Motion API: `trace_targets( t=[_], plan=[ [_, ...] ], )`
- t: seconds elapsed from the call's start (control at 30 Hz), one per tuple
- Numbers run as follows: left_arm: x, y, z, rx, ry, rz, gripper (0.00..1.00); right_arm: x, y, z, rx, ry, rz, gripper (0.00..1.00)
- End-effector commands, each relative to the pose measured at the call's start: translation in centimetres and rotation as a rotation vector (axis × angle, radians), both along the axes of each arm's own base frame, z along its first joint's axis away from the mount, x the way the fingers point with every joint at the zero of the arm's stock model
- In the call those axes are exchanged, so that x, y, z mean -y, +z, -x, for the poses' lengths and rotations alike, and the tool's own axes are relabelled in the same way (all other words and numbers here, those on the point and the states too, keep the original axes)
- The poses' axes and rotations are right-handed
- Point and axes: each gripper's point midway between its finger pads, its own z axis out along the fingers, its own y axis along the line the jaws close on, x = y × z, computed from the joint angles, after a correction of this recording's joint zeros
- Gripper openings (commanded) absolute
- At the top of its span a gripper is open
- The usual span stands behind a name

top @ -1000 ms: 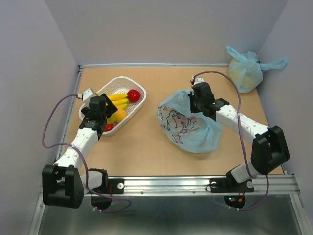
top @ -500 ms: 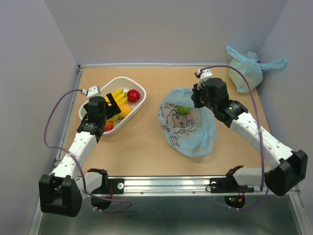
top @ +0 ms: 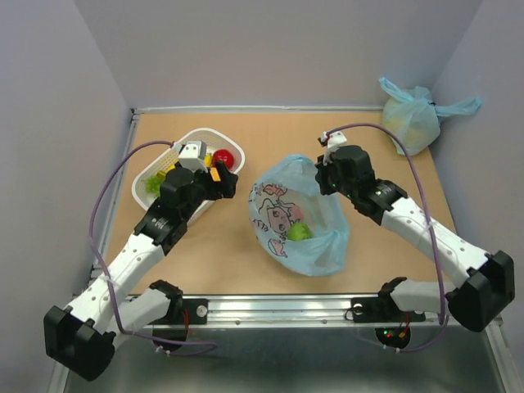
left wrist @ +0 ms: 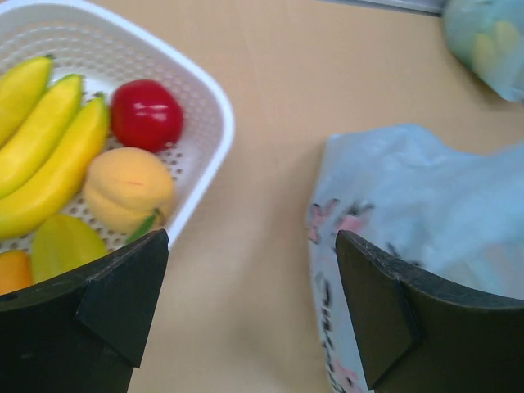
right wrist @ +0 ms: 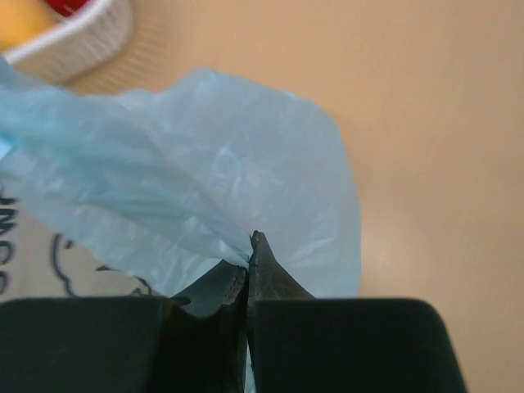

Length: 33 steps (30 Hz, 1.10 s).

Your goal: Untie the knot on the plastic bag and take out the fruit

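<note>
My right gripper [right wrist: 249,243] is clamped tight on a fold of the plastic bag [top: 282,205] at its far upper edge. My left gripper [left wrist: 252,270] stands spread wide and empty, over the table [top: 229,246] between the white basket [left wrist: 221,127] and the bag. The bag sits mid-table, with a green fruit [top: 299,232] showing inside, toward its near side.
</note>
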Motion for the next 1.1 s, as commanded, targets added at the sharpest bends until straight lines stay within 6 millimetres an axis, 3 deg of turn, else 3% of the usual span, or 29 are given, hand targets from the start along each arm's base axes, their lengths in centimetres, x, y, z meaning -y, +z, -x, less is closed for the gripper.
trace_targets(
  t=[0.0,0.17,0.33,0.43,0.53,0.63,0.83,0.93,1.07],
  plan=[
    [4.3,6.5,2.4,0.179,-0.176,0.079,0.93,3.1,-4.3,-1.7,-0.049,-0.22,0.103,0.01],
    [8.6,7.8,5.1,0.193,-0.324,0.102,0.91,4.2,-8.3,-2.5,-0.124,-0.308,0.178,0.01],
    [14.3,8.1,7.9,0.172,-0.491,0.079,0.9,3.4,-11.7,-2.2,-0.212,-0.293,0.192,0.01],
    [16.8,9.1,9.2,0.176,-0.539,0.086,0.9,2.8,-11.6,-1.9,-0.223,-0.266,0.165,0.04],
    [19.3,8.3,9.7,0.153,-0.567,0.052,0.89,2.5,-11.1,-1.8,-0.221,-0.255,0.141,0.06],
    [21.5,5.3,9.4,0.082,-0.57,0.01,0.87,2.6,-11.2,-1.7,-0.222,-0.262,0.143,0.08],
    [23.5,-0.8,8.7,-0.04,-0.553,-0.066,0.86,3.5,-13.2,-1.1,-0.257,-0.295,0.181,0.08],
    [24.4,-2.2,8.6,-0.051,-0.564,-0.084,0.86,3.7,-14.2,-0.6,-0.281,-0.308,0.178,0.08],
    [25.7,-5.7,7.9,-0.099,-0.552,-0.146,0.86,4.1,-15.1,-0.3,-0.303,-0.336,0.18,0.08]
  ],
)
